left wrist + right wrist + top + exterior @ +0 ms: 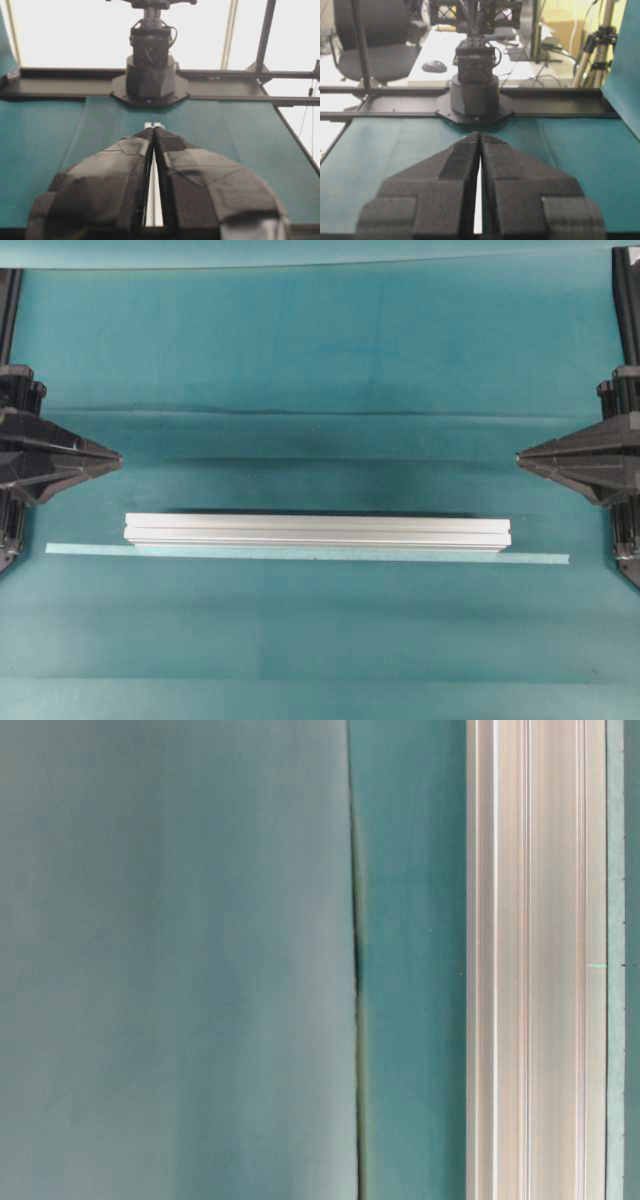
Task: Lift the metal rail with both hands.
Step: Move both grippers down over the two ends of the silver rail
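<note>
So, your left gripper [118, 459]: its fingers were drawn together with only a thin slit between them in the left wrist view, clamped on nothing, tips pointing toward the middle of the table.
Your right gripper [520, 455]: likewise closed to a narrow slit in its own wrist view [480, 135], holding nothing, tips facing the left one across the table.
Gap to the work: both grippers sat out at the side edges, farther up the overhead view than the bar and well apart from it.
Metal rail [317, 533]: you had it lying flat on the teal cloth [320, 350], running left to right, untouched, grooves showing along its length [535, 960].
Tape strip [540, 559]: pale teal, lying just beside the rail's near long edge and reaching past both its ends.
</note>
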